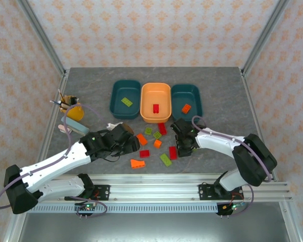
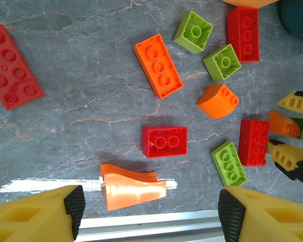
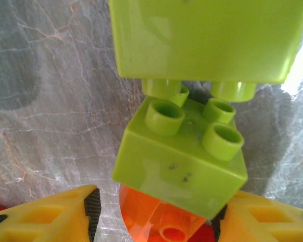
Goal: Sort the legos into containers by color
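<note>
Left gripper (image 2: 151, 204), lower frame: wide open, empty. Right gripper (image 3: 155, 212): part-open astride green lego (image 3: 177, 166), not clamped.

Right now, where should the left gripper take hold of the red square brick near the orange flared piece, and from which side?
Probably from straight above, closing on the two flat side walls of the red square brick that face open table. It lies studs down, and the orange flared piece crowds a third wall. The left gripper is open.
</note>
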Controlling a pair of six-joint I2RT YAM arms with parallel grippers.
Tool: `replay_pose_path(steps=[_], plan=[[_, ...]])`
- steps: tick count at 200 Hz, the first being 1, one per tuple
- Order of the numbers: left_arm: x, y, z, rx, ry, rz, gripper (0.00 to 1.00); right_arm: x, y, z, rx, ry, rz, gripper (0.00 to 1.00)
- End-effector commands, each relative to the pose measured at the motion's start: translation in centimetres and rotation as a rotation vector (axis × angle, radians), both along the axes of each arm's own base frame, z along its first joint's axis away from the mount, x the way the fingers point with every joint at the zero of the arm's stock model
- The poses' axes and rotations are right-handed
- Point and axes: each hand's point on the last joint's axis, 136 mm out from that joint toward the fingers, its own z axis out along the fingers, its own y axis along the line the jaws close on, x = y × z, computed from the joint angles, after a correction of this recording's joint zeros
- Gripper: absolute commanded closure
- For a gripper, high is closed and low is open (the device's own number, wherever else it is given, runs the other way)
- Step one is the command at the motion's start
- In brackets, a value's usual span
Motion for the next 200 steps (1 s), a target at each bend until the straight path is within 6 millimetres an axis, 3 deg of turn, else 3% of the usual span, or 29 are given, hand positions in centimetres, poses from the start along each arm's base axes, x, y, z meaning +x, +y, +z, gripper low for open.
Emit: replay_pose_path(steps=[1, 44, 131, 200], plan=[[0.0, 0.2, 0.8, -0.004, -0.026, -0.004, 0.27, 0.8, 0.4, 0.2, 0.027, 0.006, -0.094, 0.44], [-0.2, 0.6, 1.1, -0.007, -0.032, 0.003, 0.27, 0.7, -0.9, 0.0, -0.013, 0.008, -0.123, 0.53], [-0.4, 0.9, 1.1, -0.011, -0.035, 0.018, 0.27, 0.7, -1.1, -0.8, -0.013, 0.042, -0.114, 0.71], [-0.2, 1.0, 0.9, -0.01, -0.04, 0.03, 0.27, 2.5, -0.5, 2.8, -0.059, -0.023, 0.038, 0.81]])
